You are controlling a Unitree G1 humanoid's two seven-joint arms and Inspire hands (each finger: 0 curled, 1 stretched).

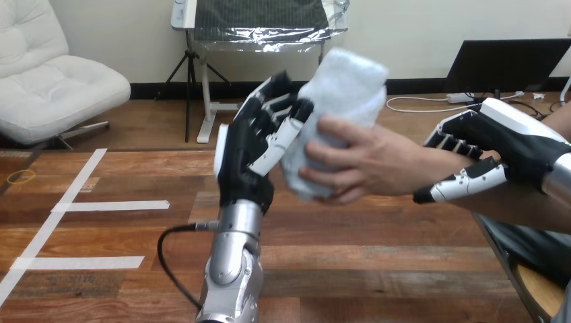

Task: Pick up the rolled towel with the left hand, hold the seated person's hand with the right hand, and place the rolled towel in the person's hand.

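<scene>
White rolled towel (347,81) in person's hand (363,165); right hand (501,145) grips the wrist (427,161).

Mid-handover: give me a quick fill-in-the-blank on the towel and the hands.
1. The person's hand grips the white rolled towel, reaching in from the view's ____ side.
2. The robot's right hand has its fingers curled round the person's ____.
3. The robot's left hand touches the towel on its ____ side in the view.
Missing: right; wrist; left.
</scene>
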